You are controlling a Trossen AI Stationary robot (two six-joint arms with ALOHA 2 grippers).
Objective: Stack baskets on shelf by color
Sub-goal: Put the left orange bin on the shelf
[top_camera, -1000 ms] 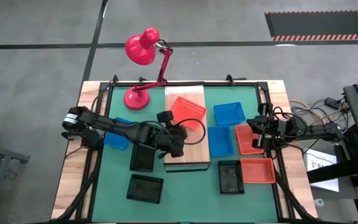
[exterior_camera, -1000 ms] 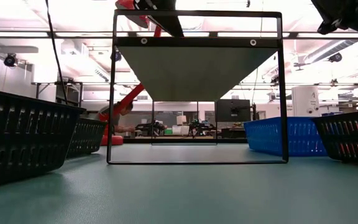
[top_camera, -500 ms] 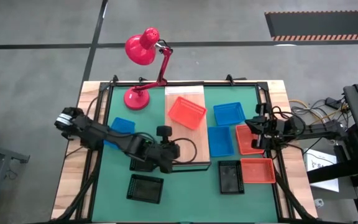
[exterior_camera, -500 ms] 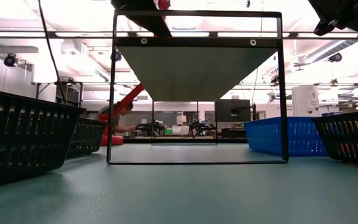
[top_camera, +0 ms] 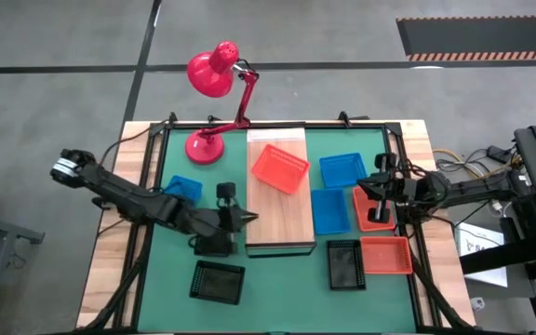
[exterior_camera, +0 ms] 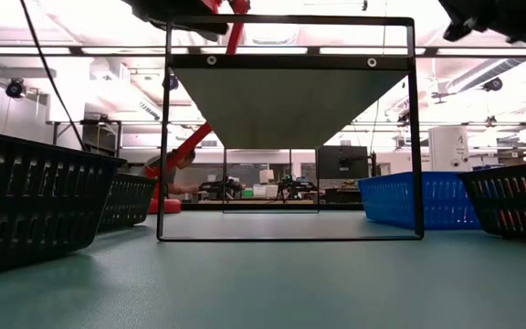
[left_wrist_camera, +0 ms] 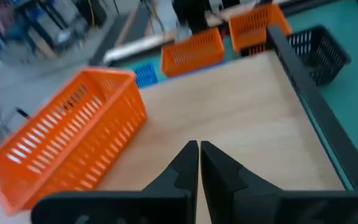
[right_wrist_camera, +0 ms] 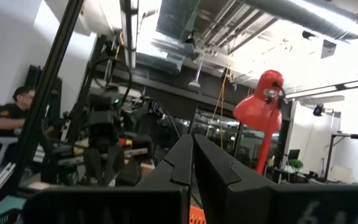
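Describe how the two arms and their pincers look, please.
Both arms are dark, built of slim jointed links. The left arm ends in a pale grey joint near its base; black cables run along it. Each pincer, left pincer and right pincer, has two black, wedge-shaped fingers.

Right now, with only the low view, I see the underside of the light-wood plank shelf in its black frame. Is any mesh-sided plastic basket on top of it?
Observer: Yes. One red-orange mesh-sided plastic basket lies on the light-wood plank shelf, at its far end, near the red desk lamp.
Operator: Is the left gripper holding anything?
Observer: No. The left gripper is shut and empty, at the shelf's near left edge.
Operator: And the right gripper?
Observer: The right gripper is shut, above a second red-orange basket that lies on the green table mat.
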